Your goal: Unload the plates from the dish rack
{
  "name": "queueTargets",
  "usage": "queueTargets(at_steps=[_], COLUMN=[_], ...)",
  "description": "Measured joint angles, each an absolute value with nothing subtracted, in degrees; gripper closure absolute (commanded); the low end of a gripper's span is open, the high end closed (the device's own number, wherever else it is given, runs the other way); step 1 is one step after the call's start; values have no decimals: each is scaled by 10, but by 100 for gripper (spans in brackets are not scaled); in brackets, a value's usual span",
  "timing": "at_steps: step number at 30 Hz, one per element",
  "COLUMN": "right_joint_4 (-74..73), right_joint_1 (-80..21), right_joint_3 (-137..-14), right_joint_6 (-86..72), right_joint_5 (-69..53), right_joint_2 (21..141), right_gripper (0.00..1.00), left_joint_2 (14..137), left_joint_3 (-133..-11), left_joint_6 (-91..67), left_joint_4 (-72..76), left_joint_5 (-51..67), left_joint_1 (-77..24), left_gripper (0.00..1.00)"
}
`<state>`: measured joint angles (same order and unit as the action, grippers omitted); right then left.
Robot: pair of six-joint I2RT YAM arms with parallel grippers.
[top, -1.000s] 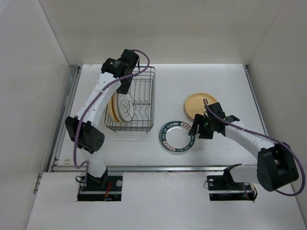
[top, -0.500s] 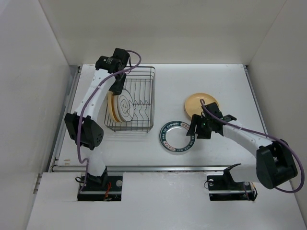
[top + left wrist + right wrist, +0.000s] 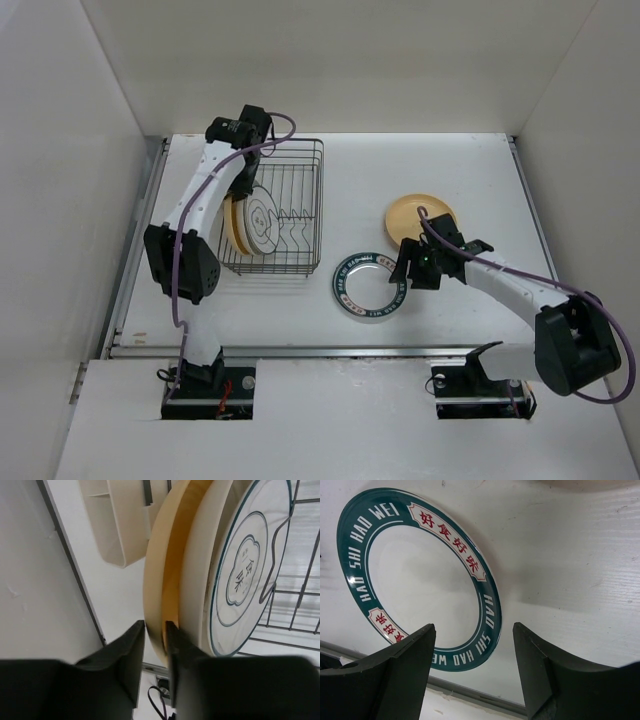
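Observation:
The dish rack (image 3: 302, 150) stands at the back left with three plates upright at its left end: a tan plate (image 3: 232, 226) (image 3: 159, 580), a plain white plate and a white plate with grey rings (image 3: 262, 222) (image 3: 240, 575). My left gripper (image 3: 244, 183) (image 3: 155, 626) reaches down from above, shut on the tan plate's rim, one finger on each face. A teal-rimmed plate (image 3: 345, 276) (image 3: 490, 615) lies flat on the table. Just right of it, my right gripper (image 3: 405, 270) (image 3: 472, 626) hovers open and empty over its edge. Another tan plate (image 3: 410, 213) lies flat behind it.
White walls close in the table on the left, back and right. The rack's wire bars (image 3: 300, 600) and zigzag prongs run to the right of the upright plates. A metal rail (image 3: 300, 350) lines the table's near edge.
My left gripper's fingers have narrowed from wide apart to shut on the tan plate's rim, and the left wrist has shifted slightly. The right gripper moved a little left, then stayed still.

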<state>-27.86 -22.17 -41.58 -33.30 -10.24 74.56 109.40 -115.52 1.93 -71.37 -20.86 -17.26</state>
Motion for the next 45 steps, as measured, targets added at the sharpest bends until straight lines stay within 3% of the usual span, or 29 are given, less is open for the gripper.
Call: queueTargets(at_steps=[3,23,35,45], right_joint_4=[-279,-284,-288,-290], right_joint_1=[-222,-225,-226,-226], right_joint_3=[-416,-475,-491,-491], right_joint_6=[-333,-333,-332,-332], right_joint_5=[-102,-83,-68,-54], right_joint_2=[744,743,743,743], right_gripper=[31,31,31,31], left_joint_2=[1110,1139,1053,1025], left_joint_3=[-1155,-1303,-1134,-1075], left_joint_6=[16,18,28,19], left_joint_4=[-716,-778,-688,-640], left_joint_5=[-232,-302,-256,-343], left_joint_1=[-171,-196,-196,-238], left_gripper=[100,100,100,100])
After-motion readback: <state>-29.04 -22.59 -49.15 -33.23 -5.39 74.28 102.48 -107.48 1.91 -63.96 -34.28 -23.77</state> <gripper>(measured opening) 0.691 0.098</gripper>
